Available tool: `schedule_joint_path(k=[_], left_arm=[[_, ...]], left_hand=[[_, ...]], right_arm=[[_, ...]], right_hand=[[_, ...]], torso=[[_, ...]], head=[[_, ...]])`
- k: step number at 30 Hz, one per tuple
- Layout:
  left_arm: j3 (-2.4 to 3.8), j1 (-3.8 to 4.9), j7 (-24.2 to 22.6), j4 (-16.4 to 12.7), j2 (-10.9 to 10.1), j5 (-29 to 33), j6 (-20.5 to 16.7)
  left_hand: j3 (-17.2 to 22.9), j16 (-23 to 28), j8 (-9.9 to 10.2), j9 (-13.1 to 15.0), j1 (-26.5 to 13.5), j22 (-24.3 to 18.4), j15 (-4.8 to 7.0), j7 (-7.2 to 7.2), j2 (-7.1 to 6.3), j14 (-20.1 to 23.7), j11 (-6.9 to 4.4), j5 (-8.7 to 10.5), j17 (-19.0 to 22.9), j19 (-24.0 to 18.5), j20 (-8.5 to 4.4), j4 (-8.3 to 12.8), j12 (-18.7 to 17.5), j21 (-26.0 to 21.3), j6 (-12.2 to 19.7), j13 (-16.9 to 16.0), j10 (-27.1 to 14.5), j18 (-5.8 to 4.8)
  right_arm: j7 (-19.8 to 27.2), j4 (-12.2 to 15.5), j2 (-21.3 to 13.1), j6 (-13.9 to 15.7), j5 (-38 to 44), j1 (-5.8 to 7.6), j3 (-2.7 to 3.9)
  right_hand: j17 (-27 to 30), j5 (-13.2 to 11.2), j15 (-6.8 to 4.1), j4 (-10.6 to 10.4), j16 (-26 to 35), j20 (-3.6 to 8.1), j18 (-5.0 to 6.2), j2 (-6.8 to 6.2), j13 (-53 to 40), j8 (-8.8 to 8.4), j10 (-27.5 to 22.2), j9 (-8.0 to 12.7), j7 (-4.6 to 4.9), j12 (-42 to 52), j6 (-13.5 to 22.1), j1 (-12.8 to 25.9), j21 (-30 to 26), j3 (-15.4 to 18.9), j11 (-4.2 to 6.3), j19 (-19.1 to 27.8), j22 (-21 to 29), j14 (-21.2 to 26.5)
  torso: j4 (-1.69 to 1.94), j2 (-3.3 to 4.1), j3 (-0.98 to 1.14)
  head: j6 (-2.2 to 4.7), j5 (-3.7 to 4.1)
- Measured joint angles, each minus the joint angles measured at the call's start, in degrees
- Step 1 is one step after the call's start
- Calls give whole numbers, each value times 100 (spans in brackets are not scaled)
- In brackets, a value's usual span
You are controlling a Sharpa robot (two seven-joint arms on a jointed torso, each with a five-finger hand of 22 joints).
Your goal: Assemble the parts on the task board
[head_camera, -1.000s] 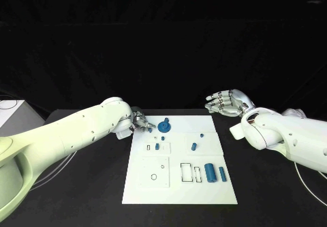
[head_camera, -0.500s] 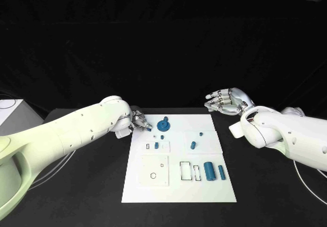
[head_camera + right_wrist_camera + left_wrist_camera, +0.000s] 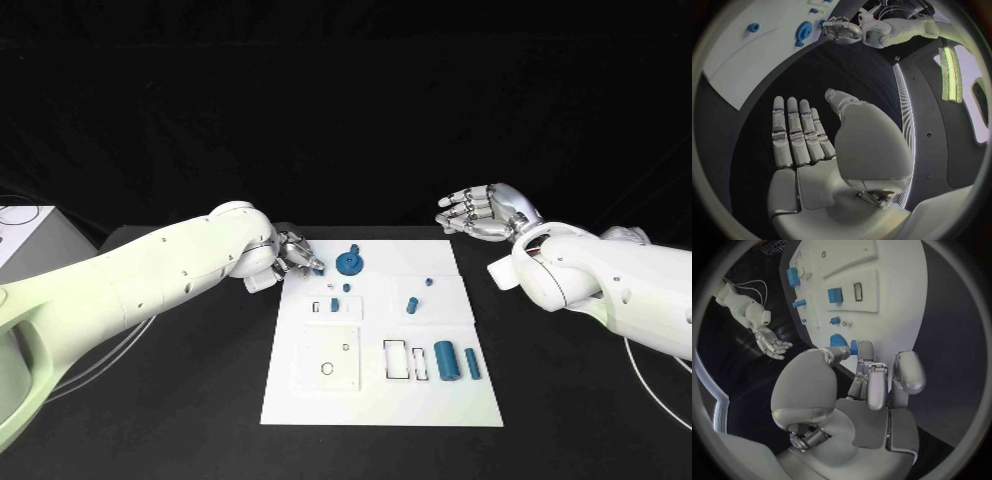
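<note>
Where board ends, left hand [image 3: 296, 252] curled.

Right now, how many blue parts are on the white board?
7: round part at the far edge by the left fingers; four small parts mid-board; two cylinders at the near right. The fingers may hide more.

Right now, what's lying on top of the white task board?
On the task board lie small blue parts: a round piece at its far end, two cylinders nearer. The left hand hides its far corner.
</note>
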State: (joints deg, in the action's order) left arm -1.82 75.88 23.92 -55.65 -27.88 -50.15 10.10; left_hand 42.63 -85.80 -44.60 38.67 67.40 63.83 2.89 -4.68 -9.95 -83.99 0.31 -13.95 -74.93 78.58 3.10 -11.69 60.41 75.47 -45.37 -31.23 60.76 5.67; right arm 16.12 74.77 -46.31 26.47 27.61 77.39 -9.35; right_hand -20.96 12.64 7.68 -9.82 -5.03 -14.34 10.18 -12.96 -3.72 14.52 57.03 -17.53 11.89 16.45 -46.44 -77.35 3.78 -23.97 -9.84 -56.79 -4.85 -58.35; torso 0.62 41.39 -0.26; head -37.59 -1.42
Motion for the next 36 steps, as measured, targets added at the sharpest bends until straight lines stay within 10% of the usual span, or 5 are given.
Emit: schedule_joint_path(k=[15,36], left_arm=[[10,2,11,-1159,-649,286,-340],[-223,-98,78,-1947,-960,-652,-1021]], left_hand=[[-34,-111,-284,173,-495,392,163,128,-239,4,-193,-1403,0,171,-170,129,699,236,-224,-1208,789,1],[56,-139,-364,204,-623,529,203,134,-322,5,-244,-1574,0,241,-196,218,815,302,-301,-1465,963,-91]], right_arm=[[0,-72,-13,-3,0,-1,0],[11,-80,-39,-11,53,-41,0]], right_hand=[[17,23,21,0,0,0,0,22,0,0,0,5,0,0,0,22,0,0,0,0,16,-21],[37,46,21,17,0,0,0,22,-1,0,0,10,0,0,0,22,0,-17,0,0,32,-21]], torso=[[48,-61,25],[86,-116,25]], head=[[1,49],[-99,-61]])
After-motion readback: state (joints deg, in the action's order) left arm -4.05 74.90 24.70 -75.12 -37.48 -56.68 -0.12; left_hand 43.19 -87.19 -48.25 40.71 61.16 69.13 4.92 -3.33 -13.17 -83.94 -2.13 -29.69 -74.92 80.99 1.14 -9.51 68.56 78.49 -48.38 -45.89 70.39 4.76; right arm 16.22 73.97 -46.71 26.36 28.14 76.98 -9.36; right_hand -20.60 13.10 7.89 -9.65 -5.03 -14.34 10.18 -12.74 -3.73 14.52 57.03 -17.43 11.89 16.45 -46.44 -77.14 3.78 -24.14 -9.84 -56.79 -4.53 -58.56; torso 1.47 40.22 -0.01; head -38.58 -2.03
